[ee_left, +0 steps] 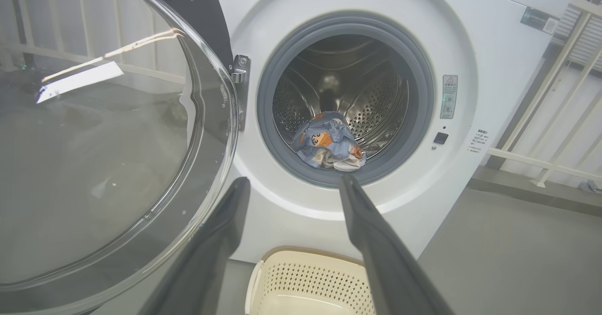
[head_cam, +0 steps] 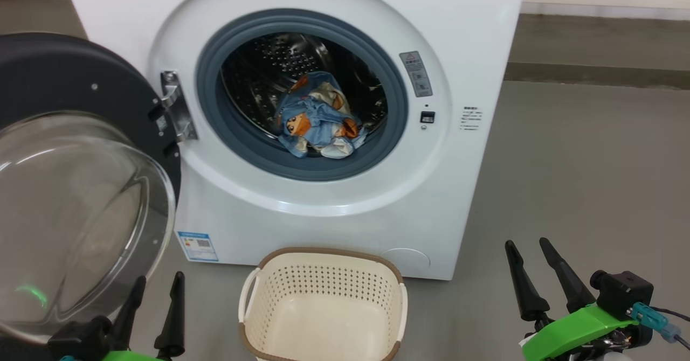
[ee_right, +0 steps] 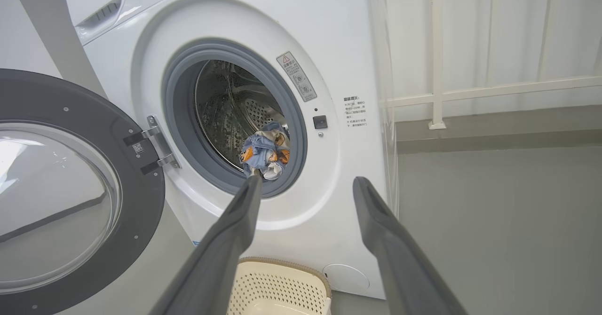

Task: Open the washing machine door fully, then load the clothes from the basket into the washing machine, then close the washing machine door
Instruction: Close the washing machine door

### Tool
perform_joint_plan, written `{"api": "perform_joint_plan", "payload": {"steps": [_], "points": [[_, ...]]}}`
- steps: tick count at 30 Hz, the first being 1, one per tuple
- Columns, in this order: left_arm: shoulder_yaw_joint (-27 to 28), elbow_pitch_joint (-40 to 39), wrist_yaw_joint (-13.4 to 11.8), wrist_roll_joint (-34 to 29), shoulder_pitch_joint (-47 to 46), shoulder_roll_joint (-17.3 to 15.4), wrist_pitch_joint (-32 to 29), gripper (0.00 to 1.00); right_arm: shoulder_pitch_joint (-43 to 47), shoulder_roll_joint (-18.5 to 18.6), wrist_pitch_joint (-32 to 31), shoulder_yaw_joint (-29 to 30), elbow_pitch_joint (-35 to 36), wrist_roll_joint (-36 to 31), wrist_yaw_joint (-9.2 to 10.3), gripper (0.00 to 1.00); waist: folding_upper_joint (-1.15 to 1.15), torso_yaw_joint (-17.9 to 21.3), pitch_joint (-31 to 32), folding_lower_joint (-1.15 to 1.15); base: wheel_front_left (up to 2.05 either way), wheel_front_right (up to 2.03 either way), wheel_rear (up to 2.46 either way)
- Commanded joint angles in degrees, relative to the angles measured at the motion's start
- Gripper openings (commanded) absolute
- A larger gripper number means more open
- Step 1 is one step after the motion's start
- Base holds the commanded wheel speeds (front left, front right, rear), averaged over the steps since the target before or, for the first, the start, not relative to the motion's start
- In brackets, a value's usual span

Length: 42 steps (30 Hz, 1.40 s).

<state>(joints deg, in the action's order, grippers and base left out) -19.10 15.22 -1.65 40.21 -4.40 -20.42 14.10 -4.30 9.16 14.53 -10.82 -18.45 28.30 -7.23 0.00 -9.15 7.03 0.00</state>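
Standing swung wide open, the washing machine door (head_cam: pixel 64 75) hangs on its metal hinge (head_cam: pixel 175 105) at the left side of the washing machine (head_cam: pixel 334 226), its black ring and bulging glass window (head_cam: pixel 81 215) facing outward. Inside the washing machine, the clothes (head_cam: pixel 318 116) lie bunched in a light blue heap with orange-and-cream cartoon figures and some white lining, low at the front of the perforated steel drum (head_cam: pixel 269 59), the heap's lower edge against the grey rubber gasket (head_cam: pixel 302 169). The basket (head_cam: pixel 323 256) sits on the grey floor (head_cam: pixel 582 188) just in front of the washing machine, below the drum opening, brown rim up and smooth cream bottom showing. A small blue label sticker (head_cam: pixel 197 246) is on the washing machine's lower left front. The left end effector (head_cam: pixel 160 277) hovers in front of the washing machine's left side, near the lower edge of the door's glass, fingers (head_cam: pixel 173 312) spread apart and grasping nothing. The right end effector (head_cam: pixel 527 242) hangs off the washing machine's right front corner, above the floor, released as well, its two dark fingers parted with nothing between them. In the wrist views both pairs of fingers point toward the washing machine's opening, well apart from it. A white railing (ee_right: pixel 437 51) stands behind the washing machine's right side
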Motion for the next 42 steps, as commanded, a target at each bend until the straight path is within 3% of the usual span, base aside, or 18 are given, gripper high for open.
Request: {"api": "perform_joint_plan", "payload": {"steps": [1,22,42], "points": [[2.0,-1.4,-0.6,-0.5,-1.7,-1.7,0.1,1.00,-0.7,0.5,0.5,-1.1,1.3,0.6,-0.25,1.00,0.00,-1.9,0.3,0.00,0.00,0.00,0.00],[1.7,-3.2,-3.4,-1.8,-1.6,-3.2,-0.8,1.00,-0.4,-1.0,0.5,-0.9,1.1,1.1,-0.25,1.00,0.00,-14.3,0.8,0.00,0.00,0.00,0.00],[6.6,-5.9,-5.9,-1.5,0.3,-3.9,0.5,1.00,-7.5,-1.3,0.5,-5.9,-1.5,1.9,-0.25,1.00,0.00,-18.4,-3.6,0.00,0.00,0.00,0.00]]}}
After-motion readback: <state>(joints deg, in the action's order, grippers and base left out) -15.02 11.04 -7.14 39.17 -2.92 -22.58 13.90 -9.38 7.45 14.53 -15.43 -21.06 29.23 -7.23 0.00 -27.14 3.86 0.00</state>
